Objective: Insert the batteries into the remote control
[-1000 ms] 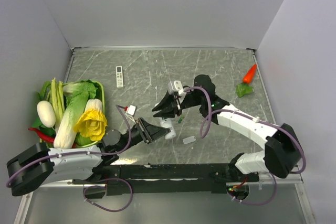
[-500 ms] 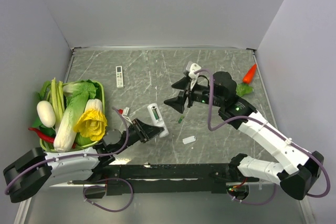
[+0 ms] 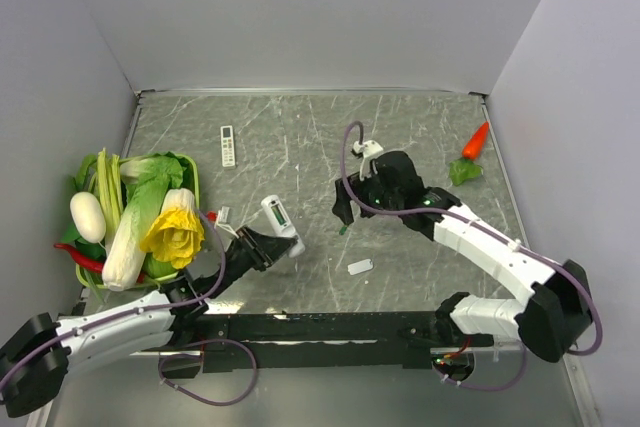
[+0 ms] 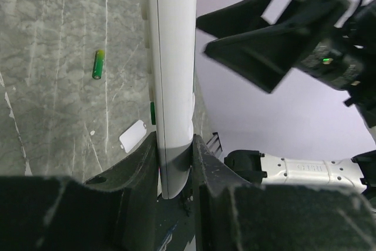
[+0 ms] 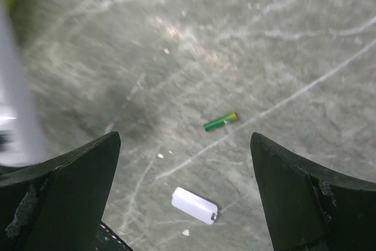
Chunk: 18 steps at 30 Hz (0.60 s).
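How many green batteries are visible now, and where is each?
2. One battery lies loose on the table below the open right gripper. The other shows as a green patch in the remote control that the left gripper holds, partly hidden.

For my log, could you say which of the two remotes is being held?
The plain white remote control, clamped by the left end effector; the slim buttoned remote lies untouched on the table.

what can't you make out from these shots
- Compartment of the remote control: edge-on in the left wrist view, held by the left gripper; tiny in the top view.
- Only one battery shows, loose; the other's whereabouts unclear.
- Right wrist view: remote blurred, cut by the left edge.
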{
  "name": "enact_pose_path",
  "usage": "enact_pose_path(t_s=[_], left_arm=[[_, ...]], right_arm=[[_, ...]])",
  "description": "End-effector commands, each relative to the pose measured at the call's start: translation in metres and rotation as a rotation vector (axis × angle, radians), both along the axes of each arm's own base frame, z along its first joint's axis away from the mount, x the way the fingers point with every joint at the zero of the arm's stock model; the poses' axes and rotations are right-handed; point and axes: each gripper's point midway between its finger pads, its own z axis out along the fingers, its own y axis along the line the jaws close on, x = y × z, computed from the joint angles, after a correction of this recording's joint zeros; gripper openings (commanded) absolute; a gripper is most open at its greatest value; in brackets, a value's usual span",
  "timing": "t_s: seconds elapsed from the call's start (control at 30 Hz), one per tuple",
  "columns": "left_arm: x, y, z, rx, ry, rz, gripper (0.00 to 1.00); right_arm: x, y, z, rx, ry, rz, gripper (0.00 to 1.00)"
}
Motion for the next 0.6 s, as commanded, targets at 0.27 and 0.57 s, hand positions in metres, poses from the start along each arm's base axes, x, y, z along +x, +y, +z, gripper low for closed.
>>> enact_pose_path(t_s=[0.27,0.57], left_arm=[[-0.002,0.011,-0.006,0.073,-0.025,0.014,0.02],[-0.004,0.018,0.019,0.100,-0.068,0.020,0.02]], right_arm=[[0.018,0.001,-0.056,-0.323,-0.110,0.450,0.92],[0.017,-0.005,-0.074,-0.443,-0.111,0.905,0.78]])
